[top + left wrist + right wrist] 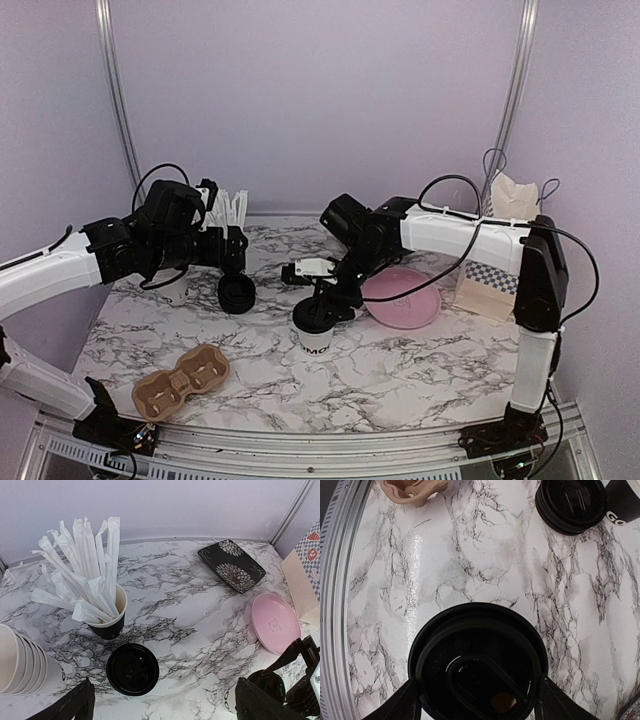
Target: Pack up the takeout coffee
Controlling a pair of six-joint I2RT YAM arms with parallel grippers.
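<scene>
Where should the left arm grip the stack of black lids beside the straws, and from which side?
From above, probably: the stack of black lids sits under the open left gripper. Straddle the top lid and close on its rim, clear of the straws.

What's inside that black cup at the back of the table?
The black cup holds white wrapped straws sticking out the top. Their lower ends and the cup's bottom are hidden by its wall.
</scene>
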